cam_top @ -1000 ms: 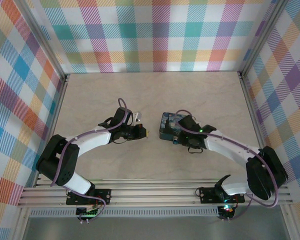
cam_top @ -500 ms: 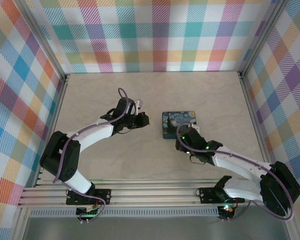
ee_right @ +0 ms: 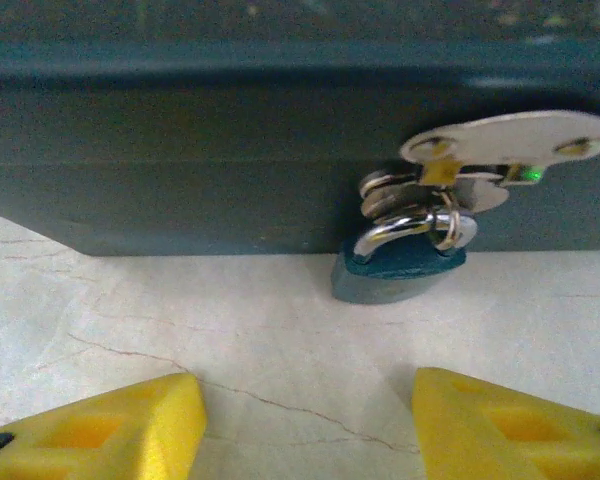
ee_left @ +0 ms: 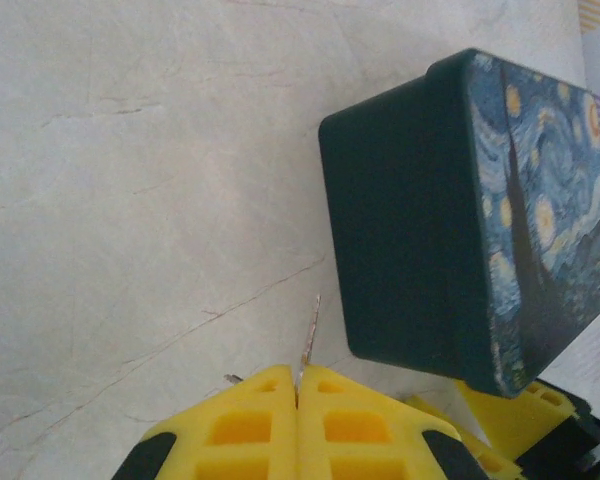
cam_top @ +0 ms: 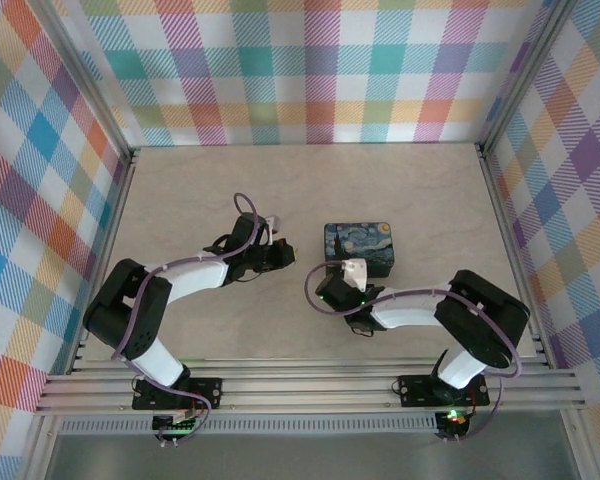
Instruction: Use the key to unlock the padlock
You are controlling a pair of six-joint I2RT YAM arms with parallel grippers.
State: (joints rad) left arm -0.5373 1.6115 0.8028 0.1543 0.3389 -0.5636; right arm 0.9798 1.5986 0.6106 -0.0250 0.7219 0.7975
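**Padlock hangs on the near wall of the box, key pinched in the left gripper**

The padlock (ee_right: 398, 268) is small, with a blue-green body rounded at the bottom and a curved silver shackle (ee_right: 388, 236). The shackle passes through a cluster of silver rings below a flat silver hasp plate (ee_right: 510, 140), which sits on the dark side wall of the box (cam_top: 365, 245). The lock hangs low, with its body tilted and down where the wall meets the table (cam_top: 210, 190). Whether the shackle is latched or loose cannot be made out.

The box has a dark teal body and a lid printed with a swirling blue and yellow night sky. It lies near the middle of the table, a little towards the right edge, and the wall carrying the lock faces the near edge.

The right gripper (ee_right: 305, 425) points straight at that wall, close to the lock. Its yellow fingers are spread wide with nothing between them, and bare table separates them from the padlock.

The left gripper (ee_left: 298, 375) sits just beside the left wall of the box. Its yellow pads are pressed together on the key (ee_left: 310, 325), which is seen edge-on as a thin metal sliver poking out past the fingertips. The key's tip is close to the box corner but not touching it.
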